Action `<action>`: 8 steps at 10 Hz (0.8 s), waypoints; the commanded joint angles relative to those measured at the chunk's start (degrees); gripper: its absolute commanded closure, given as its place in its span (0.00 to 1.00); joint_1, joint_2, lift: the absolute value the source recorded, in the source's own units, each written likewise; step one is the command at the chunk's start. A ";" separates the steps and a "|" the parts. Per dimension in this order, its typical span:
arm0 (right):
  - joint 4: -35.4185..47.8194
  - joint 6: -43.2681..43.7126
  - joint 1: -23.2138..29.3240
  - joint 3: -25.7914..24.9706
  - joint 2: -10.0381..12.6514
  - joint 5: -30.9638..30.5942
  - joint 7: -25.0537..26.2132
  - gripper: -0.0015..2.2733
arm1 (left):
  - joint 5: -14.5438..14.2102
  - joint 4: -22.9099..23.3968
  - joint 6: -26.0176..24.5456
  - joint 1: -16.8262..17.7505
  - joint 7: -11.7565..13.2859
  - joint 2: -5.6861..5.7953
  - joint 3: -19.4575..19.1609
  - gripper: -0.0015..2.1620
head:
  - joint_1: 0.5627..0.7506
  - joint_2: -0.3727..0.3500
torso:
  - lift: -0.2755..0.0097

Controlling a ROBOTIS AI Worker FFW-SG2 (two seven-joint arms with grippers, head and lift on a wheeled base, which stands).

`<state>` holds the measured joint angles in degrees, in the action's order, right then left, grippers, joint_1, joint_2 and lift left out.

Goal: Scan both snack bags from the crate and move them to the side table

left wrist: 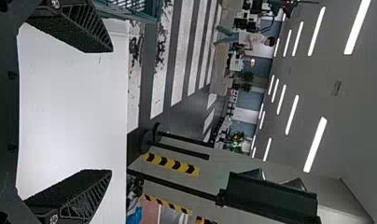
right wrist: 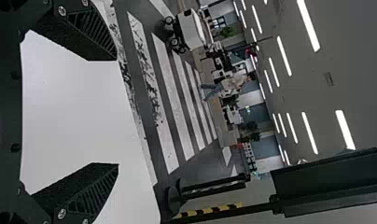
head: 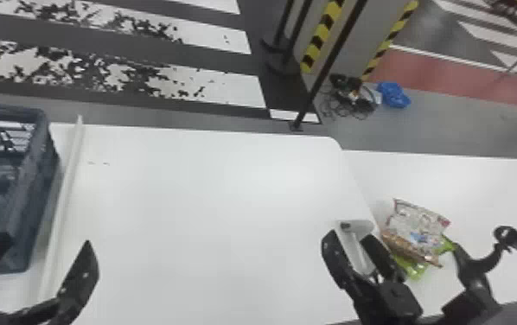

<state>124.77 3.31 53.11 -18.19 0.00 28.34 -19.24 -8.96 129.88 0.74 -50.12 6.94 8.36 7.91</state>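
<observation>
Snack bags (head: pixel 418 227) are seen on side table (head: pixel 486 186), likely light, soft, slippery; best pinched at edge (head: pixel 422 210). Left gripper (left wrist: pixel 110 111), right gripper (right wrist: pixel 117 112): both spread wide, nothing held.

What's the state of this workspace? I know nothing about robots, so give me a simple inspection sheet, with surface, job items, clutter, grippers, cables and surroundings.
Surface: white main table, with a raised strip near the crate; white side table adjoining.
Job items: snack bags overlapping on the side table; blue-grey crate at far left.
Clutter: black curved stand by the bags, use unclear.
Grippers: left gripper and right gripper both have fingers apart.
Cables: dark tangle on the floor.
Surroundings: striped floor, yellow-black tape.
</observation>
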 commanded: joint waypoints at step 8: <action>0.83 0.24 0.32 0.00 0.05 -0.74 0.00 0.06 | 0.00 0.46 -0.18 0.02 0.00 0.07 0.00 0.03 | 0.70 0.03 | 0.86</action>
<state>125.59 3.55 53.44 -18.19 0.00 27.60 -19.26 -8.96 130.34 0.55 -50.10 6.94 8.44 7.91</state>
